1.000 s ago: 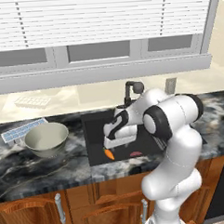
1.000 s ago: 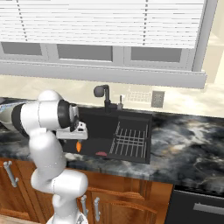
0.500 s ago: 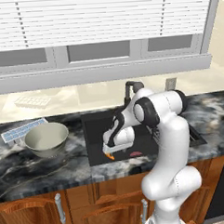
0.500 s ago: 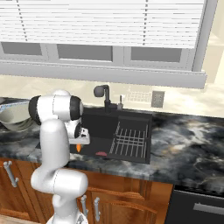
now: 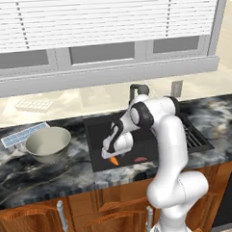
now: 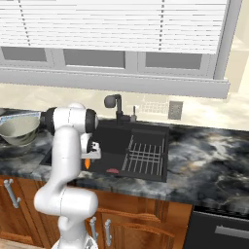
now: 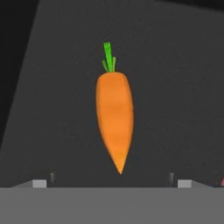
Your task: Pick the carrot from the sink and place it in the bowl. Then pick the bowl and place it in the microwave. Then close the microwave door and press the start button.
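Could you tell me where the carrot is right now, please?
The carrot lies on the floor of the sink, near its front left, just below the gripper, with a small reddish item to its right.
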Available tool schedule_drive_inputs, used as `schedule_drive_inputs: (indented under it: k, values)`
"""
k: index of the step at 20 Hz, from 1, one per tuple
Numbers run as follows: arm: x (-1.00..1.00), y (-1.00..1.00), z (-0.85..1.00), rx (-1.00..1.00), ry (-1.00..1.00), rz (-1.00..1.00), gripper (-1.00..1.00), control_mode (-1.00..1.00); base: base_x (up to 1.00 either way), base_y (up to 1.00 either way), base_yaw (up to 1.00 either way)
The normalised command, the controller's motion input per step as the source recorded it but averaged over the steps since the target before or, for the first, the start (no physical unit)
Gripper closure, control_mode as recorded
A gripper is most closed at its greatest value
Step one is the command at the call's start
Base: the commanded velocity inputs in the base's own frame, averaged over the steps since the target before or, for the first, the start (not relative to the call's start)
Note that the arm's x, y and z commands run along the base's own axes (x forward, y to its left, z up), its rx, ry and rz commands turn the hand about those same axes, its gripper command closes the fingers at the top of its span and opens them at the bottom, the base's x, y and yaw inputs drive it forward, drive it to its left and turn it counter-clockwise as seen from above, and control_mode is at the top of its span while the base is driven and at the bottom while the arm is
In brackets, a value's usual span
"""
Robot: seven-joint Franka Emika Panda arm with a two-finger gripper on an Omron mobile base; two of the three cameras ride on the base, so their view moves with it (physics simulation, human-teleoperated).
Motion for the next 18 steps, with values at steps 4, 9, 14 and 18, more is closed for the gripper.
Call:
schedule_drive_inputs:
  k: [4,9,14,18]
  values:
    - [0.62,0.06,-0.53,0.0,0.0,0.0,-1.0,-1.0,0.0,0.0,0.0]
    - [0.51,0.03,-0.53,0.0,0.0,0.0,-1.0,-1.0,0.0,0.0,0.0]
    - [0.35,0.02,-0.3,0.0,0.0,0.0,1.0,-1.0,0.0,0.0,0.0]
    - [-0.05,0.02,-0.01,0.0,0.0,0.0,1.0,-1.0,0.0,0.0,0.0]
